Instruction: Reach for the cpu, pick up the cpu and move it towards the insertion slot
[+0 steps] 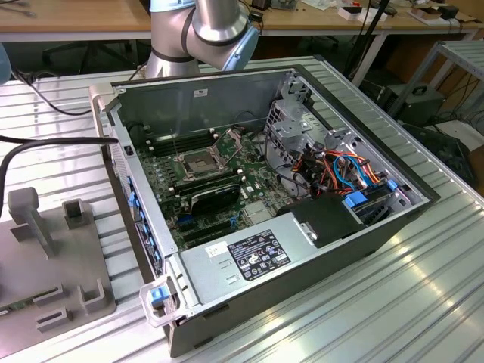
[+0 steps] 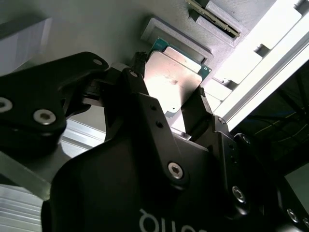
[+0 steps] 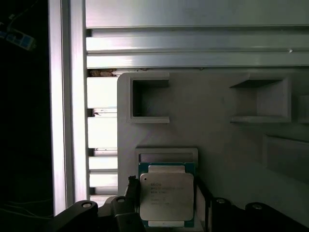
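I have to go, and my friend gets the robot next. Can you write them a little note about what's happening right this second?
Hand: right at the cpu and around it in both wrist views. It grips the cpu.
Cpu: at the grey holder. I cannot tell whether it rests on the holder or is just lifted.
Insertion slot: inside the open computer case, with its dark centre bare.
Done: the reach for the cpu.
Left: a sure pick-up, and the carry to the insertion slot.
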